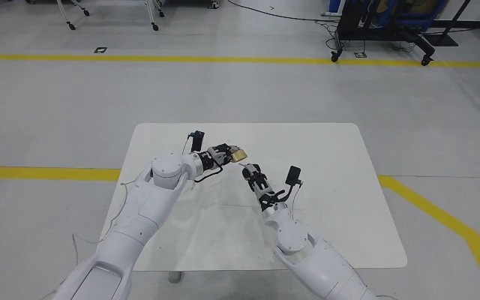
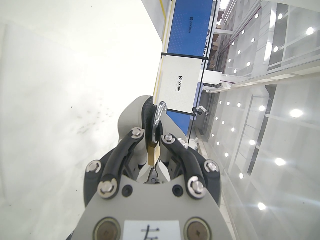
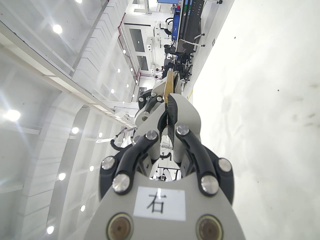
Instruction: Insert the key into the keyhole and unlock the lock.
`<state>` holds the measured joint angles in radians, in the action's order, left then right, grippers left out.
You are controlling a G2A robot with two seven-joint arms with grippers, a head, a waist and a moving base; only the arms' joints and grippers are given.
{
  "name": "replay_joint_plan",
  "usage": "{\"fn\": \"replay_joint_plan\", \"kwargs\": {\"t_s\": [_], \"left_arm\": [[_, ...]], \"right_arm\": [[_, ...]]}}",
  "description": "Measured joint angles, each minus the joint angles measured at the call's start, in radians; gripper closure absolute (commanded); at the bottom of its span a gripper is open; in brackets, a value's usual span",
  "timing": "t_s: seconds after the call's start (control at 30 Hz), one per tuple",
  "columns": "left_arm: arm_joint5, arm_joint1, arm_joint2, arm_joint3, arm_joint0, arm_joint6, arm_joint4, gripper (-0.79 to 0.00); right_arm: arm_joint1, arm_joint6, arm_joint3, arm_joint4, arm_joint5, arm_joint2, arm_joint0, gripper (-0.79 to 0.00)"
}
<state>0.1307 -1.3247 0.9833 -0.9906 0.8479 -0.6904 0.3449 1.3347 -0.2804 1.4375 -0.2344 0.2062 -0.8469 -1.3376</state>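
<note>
Over the table, top view: left gripper is holding the lock aloft, right gripper hovering just beside it.
Lock, left wrist view: fingers are clamping shut on its shackle, brass body poking outward, probably steadying it.
Key, right wrist view: fingers are pinching the key, aiming it toward the lock.
</note>
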Motion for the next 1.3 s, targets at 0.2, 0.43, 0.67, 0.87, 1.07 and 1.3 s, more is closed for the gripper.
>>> {"fn": "replay_joint_plan", "kwargs": {"t_s": [0.2, 0.43, 0.67, 0.87, 1.07, 1.3], "left_arm": [[-0.001, -0.001, 0.002, 0.001, -0.001, -0.007, -0.006, 0.0], [0.002, -0.004, 0.0, 0.002, -0.001, -0.009, -0.015, 0.0], [0.0, -0.006, 0.003, 0.004, -0.001, -0.013, -0.016, 0.0], [-0.001, -0.007, 0.008, 0.005, 0.0, -0.013, -0.013, 0.0], [0.002, -0.008, 0.009, 0.005, 0.001, -0.016, -0.018, 0.0], [0.003, -0.009, 0.011, 0.006, 0.002, -0.019, -0.021, 0.0]], "right_arm": [[0.008, -0.012, -0.002, 0.011, 0.019, -0.018, -0.012, 0.0], [0.022, -0.009, -0.012, 0.022, 0.003, -0.019, -0.007, 0.0], [0.035, -0.027, -0.024, 0.045, -0.01, -0.025, -0.006, 0.0], [0.045, -0.031, -0.032, 0.056, -0.012, -0.031, -0.007, 0.0], [0.055, -0.032, -0.034, 0.065, -0.01, -0.037, -0.008, 0.0], [0.064, -0.029, -0.044, 0.069, -0.014, -0.05, -0.008, 0.0]]}}
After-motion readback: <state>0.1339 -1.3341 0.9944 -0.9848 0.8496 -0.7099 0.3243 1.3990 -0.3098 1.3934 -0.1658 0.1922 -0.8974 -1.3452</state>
